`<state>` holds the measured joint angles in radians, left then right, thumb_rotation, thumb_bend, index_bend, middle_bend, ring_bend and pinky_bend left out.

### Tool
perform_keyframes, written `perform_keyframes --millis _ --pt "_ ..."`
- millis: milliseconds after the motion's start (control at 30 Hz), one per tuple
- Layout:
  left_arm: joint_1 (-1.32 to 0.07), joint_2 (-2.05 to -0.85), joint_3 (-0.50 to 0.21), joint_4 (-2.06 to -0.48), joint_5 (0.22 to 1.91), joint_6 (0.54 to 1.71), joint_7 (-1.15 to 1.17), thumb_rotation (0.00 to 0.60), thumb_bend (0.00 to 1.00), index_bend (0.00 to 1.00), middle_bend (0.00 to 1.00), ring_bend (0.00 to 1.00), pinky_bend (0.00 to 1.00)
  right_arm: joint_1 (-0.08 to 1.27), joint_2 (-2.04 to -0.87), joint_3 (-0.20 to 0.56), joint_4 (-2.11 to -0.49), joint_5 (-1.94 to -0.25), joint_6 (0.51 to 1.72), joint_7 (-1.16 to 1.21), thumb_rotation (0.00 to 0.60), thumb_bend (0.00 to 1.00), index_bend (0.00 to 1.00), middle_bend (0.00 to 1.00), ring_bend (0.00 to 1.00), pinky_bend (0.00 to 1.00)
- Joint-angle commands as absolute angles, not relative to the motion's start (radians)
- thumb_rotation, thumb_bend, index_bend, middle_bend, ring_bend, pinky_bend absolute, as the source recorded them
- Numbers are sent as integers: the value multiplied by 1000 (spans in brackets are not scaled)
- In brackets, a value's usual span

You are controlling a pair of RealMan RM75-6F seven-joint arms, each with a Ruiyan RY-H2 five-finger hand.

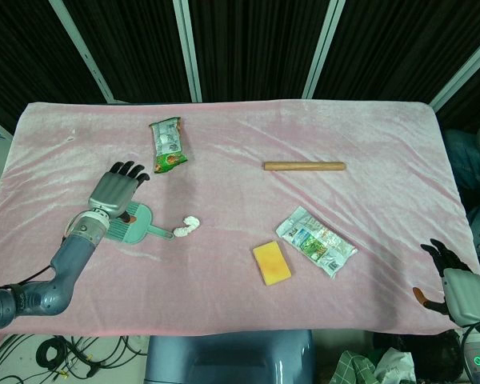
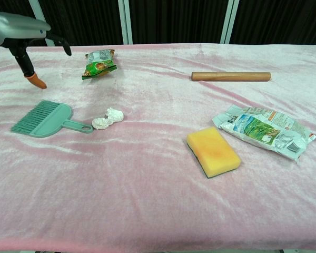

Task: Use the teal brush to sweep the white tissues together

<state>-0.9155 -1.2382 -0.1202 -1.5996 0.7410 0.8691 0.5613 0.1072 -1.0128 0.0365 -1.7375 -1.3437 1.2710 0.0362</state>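
The teal brush [image 2: 45,119] is lying flat on the pink cloth [image 2: 158,200], left of centre, with nothing holding it. Its long axis is running roughly left to right in the chest view: the bristle edge is pointing left and slightly away, and the handle is pointing right, its tip sitting just beside or touching the white tissues [image 2: 108,118]; contact cannot be confirmed. The tissues are lying as 1 small crumpled clump of about 2 wads, close together. The left hand [image 1: 116,190] is hovering above the brush head with fingers spread and empty, as both views are showing. The right hand [image 1: 448,280] is resting off the table's near right corner, fingers apart, gripping nothing. In judgement, the brush is looking like light rigid plastic with flexible bristles, likely to slide easily on the plush cloth if nudged; the sensible hold is around the narrow handle, near where it joins the head, so the bristles are facing down and free. The tissues are appearing very light and soft, likely to roll or snag on the pile rather than slide cleanly, so light strokes are advisable. Bystanding items are a green snack packet [image 2: 98,62], a wooden rolling pin [image 2: 230,76], a yellow sponge [image 2: 213,151] and a white-green wrapper [image 2: 263,130], all well apart from the brush.
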Motion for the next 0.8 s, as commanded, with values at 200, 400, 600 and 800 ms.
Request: perform_keyframes --millis 200,400,600,800 --pt "-831 -1149 -192 -1693 928 889 288 600 44 195 110 0 81 106 -1014 39 -1736 -1342 1276 32 600 212 163 70 136 275" --pt "-692 -1069 -139 -1796 1101 1108 275 600 45 203 127 0 117 105 -1018 42 -1730 -1346 1289 22 600 212 163 70 136 275" --pt "-500 -1036 -38 -1810 1277 1344 227 600 45 203 127 0 123 100 -1032 49 -1708 -1362 1329 -22 600 210 163 70 135 187" --pt "-319 -1051 51 -1774 1332 1505 149 600 45 203 125 0 93 93 -1053 57 -1677 -1396 1381 -46 600 201 163 69 131 175"
